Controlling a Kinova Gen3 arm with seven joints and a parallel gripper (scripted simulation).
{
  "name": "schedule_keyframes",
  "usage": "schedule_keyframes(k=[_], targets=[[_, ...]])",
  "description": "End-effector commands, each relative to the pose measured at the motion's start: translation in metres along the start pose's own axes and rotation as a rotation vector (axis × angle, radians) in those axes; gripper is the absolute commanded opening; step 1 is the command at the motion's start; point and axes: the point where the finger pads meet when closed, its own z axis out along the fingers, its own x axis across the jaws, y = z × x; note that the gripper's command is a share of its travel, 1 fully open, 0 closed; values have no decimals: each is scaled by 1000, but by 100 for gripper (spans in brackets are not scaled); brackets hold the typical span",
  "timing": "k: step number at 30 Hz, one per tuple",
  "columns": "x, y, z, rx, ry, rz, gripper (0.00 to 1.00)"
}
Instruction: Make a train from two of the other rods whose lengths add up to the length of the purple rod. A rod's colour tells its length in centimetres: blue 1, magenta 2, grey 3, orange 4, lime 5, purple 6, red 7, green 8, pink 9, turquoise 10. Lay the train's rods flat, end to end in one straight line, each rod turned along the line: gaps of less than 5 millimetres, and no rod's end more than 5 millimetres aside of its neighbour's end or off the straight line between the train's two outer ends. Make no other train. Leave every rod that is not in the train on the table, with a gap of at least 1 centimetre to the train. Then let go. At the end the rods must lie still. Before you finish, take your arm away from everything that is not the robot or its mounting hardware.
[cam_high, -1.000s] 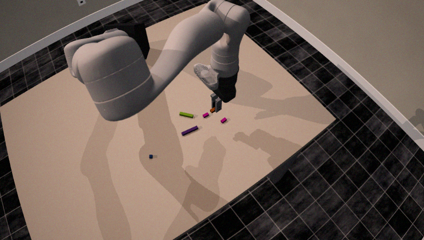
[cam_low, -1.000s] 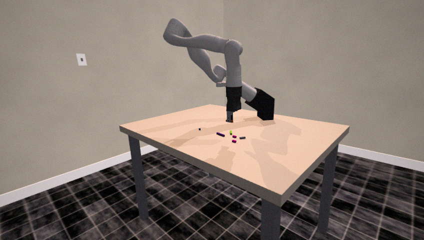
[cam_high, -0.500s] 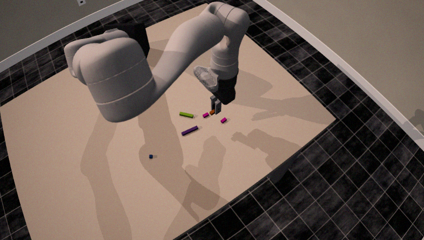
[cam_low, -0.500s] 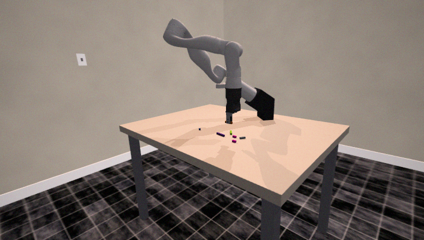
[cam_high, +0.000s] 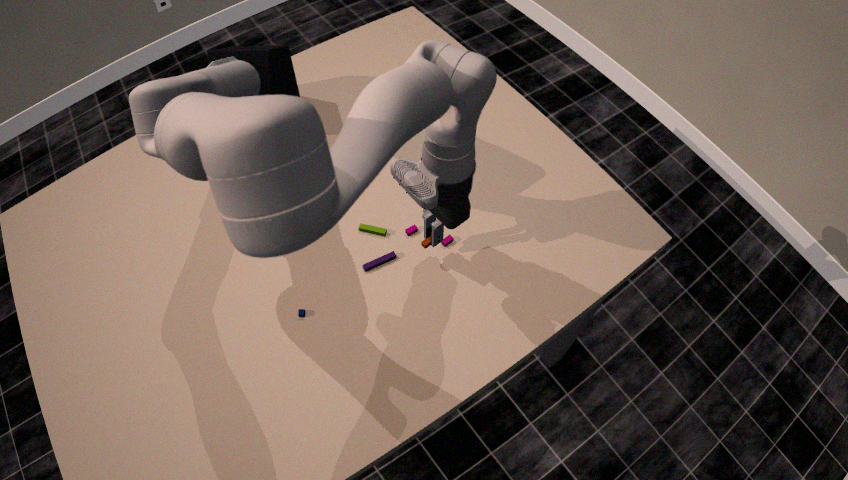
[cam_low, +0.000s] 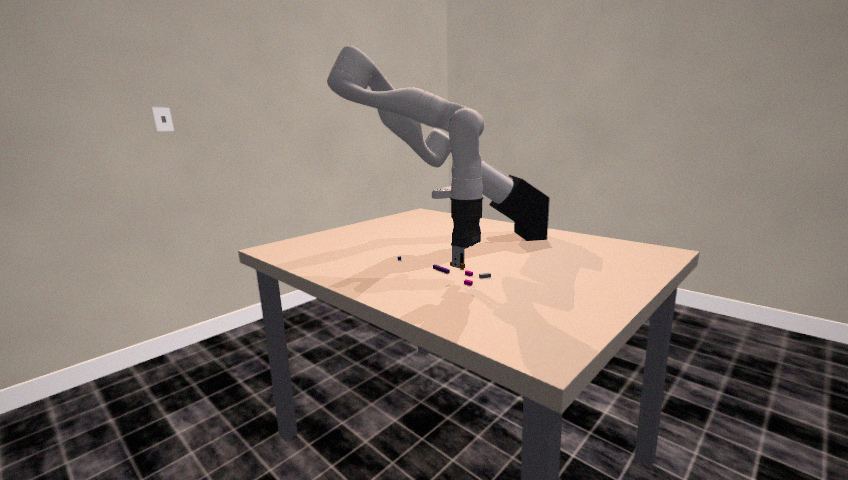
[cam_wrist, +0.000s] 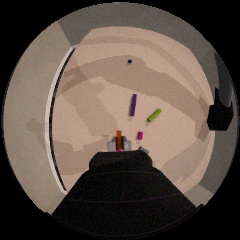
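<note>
one orange rod (cam_high: 426, 242) is clamped in the claw (cam_high: 435, 236), just right of centre in the top view, its end poking out on the left of the fingers. the wrist view shows the orange rod (cam_wrist: 119, 139) running up the frame from between the two grey fingers, with a sliver of magenta at its lower end. in the top view a magenta rod (cam_high: 447, 240) lies just right of the claw, very near the orange rod; whether the two touch cannot be told. the claw hangs low over the counter (cam_high: 119, 368), pointing straight down.

a second magenta rod (cam_high: 411, 229) lies a little up and left of the claw. the lime rod (cam_high: 372, 228) lies further left, and the purple rod (cam_high: 379, 260) sits below it, slanted, apart from the others. the blue rod (cam_high: 301, 312) is well apart, toward the lower left. the exterior view shows a grey rod (cam_low: 484, 275) right of the claw (cam_low: 457, 263), near the magenta pieces; the arm (cam_high: 261, 154) hides it in the top view.

the arm bends across the upper half of the top view, rising from a black base (cam_low: 526, 208) at the counter's far side.
</note>
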Motion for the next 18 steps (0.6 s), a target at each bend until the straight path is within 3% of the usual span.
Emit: schedule_keyframes(k=[1, 8, 18], targets=[[2, 1, 11, 3, 5, 11, 24], [2, 1, 27, 3, 5, 10, 24], [2, 1, 29, 3, 5, 10, 24]])
